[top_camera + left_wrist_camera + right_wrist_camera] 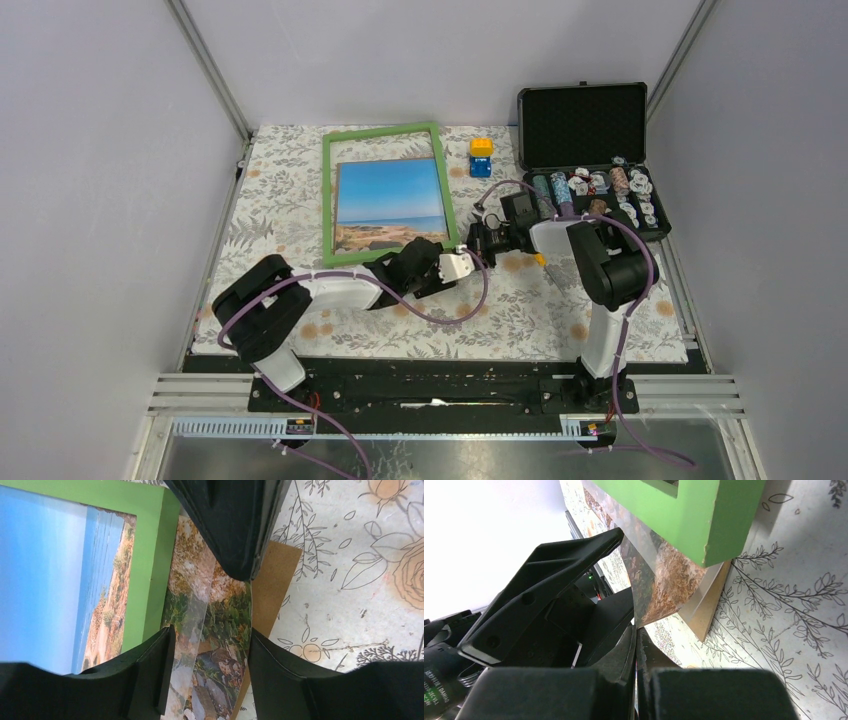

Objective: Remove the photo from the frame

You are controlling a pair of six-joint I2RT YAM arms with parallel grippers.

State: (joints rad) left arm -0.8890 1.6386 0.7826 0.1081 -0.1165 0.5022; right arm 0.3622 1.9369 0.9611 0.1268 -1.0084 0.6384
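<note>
Inside the open left end effector (210, 640), the photo (220, 615), partly covered by the frame (150, 555), is pinched by the right end effector (636, 630).

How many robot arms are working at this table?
2. The left arm reaches from the near left to the frame's near right corner; the right arm reaches from the near right to that same corner, where the right gripper pinches the photo. None seems hidden.

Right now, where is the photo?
Top view: the photo sits left of centre, mostly inside the green frame; its rocky near end sticks out over the backing board, between the open jaws of the left gripper.
</note>
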